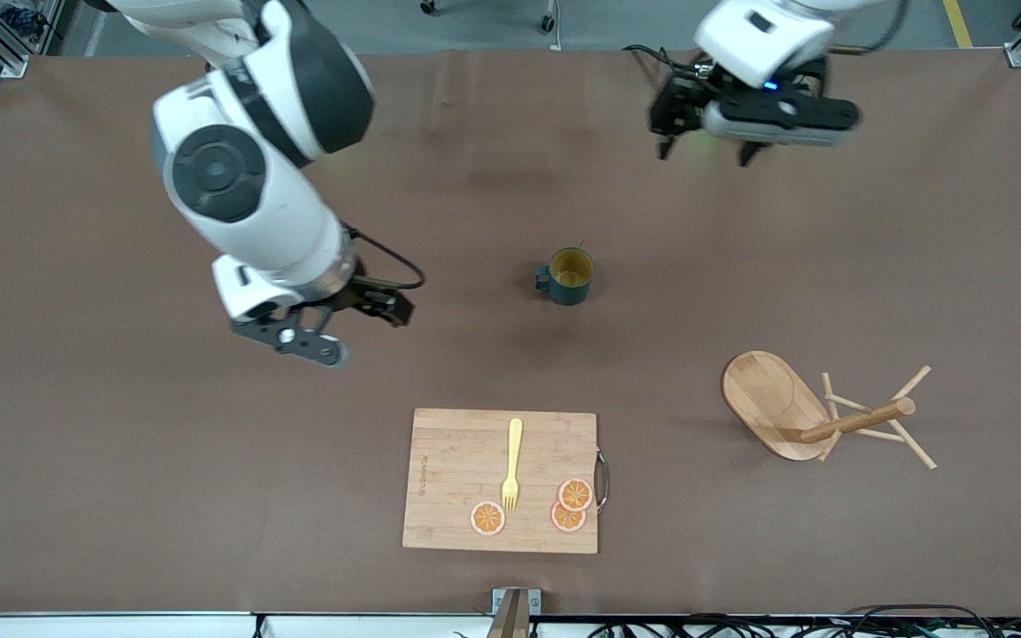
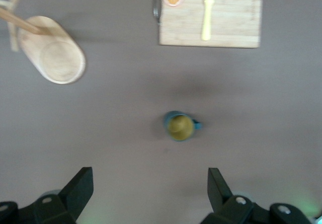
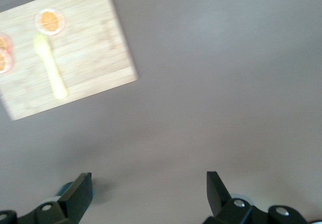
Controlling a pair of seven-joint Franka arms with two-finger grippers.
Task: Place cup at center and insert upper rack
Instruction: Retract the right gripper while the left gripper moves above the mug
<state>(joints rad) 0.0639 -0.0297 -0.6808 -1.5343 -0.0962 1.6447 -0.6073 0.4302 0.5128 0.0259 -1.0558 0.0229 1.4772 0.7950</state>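
Observation:
The dark teal cup with a yellow inside stands upright on the brown table near its middle. It also shows in the left wrist view. The wooden upper rack stands upright toward the left arm's end, nearer the front camera than the cup. Its oval base lies flat on the table. My left gripper is open and empty, up over bare table by its base; it shows in its own view. My right gripper is open and empty over bare table toward the right arm's end from the cup; it shows in its own view.
A rectangular wooden cutting board lies near the front edge. On it are a yellow fork and three orange slices. The board also shows in both wrist views.

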